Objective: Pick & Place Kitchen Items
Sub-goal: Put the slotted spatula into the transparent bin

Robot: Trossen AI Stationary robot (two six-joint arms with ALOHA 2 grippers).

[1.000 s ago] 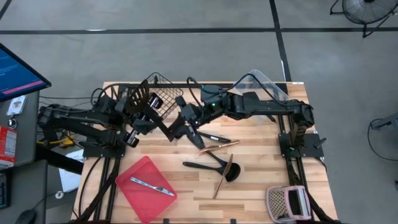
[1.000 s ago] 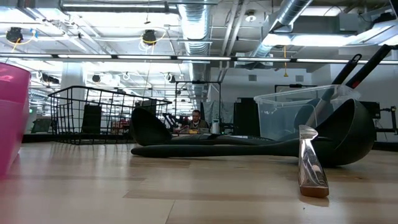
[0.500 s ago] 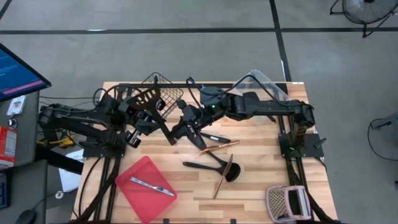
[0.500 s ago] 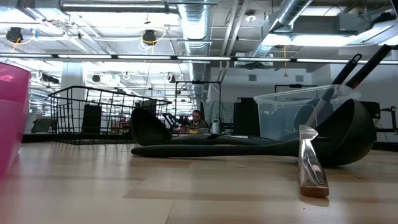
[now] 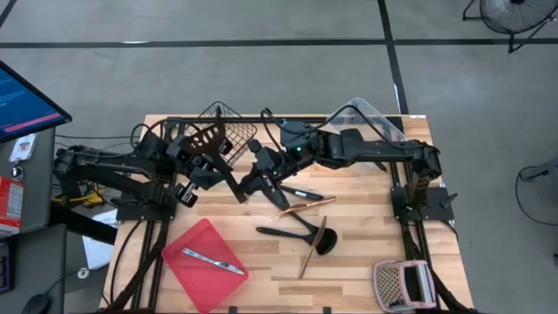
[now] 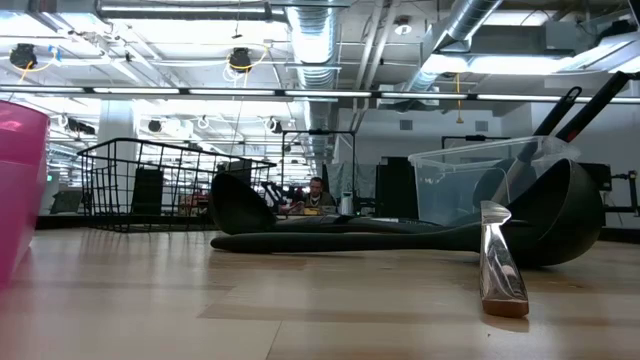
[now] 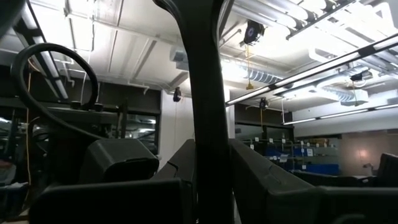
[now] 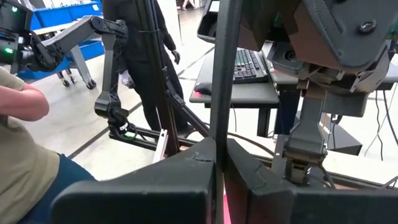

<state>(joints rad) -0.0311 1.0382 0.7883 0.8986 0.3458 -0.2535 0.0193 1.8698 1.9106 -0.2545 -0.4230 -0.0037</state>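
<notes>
A black slotted turner is held up between both arms; its slotted head (image 5: 205,139) is over the black wire basket (image 5: 234,131) and its handle (image 5: 228,179) slants toward the table's middle. My left gripper (image 5: 209,167) and my right gripper (image 5: 251,181) are both shut on that handle. On the table lie a black ladle (image 5: 324,237), a black spoon (image 5: 292,230), copper-coloured cutlery (image 5: 307,205) and a dark-handled piece (image 5: 298,190). A silver knife (image 5: 214,260) lies on the red tray (image 5: 187,253). My left gripper pinches the turner's handle (image 7: 208,124) between its two fingers, on the part nearer the head. The handle slants out of the fingers, and the turner is clear of the table. My right gripper pinches the same handle (image 8: 221,112) between its two fingers, near its free end. It comes from the table's right side, and the thin handle stands up out of the fingers.
A clear plastic bin (image 5: 366,118) stands at the far right with utensils in it. A pink and white holder (image 5: 401,283) sits at the near right corner. In the low view the ladle (image 6: 560,215) and a copper piece (image 6: 500,260) lie in front.
The turner's head has shifted a little toward the table's right over the basket and has turned its flat slotted face more upward. My left gripper stays shut on the handle; my right has just shut on it.
</notes>
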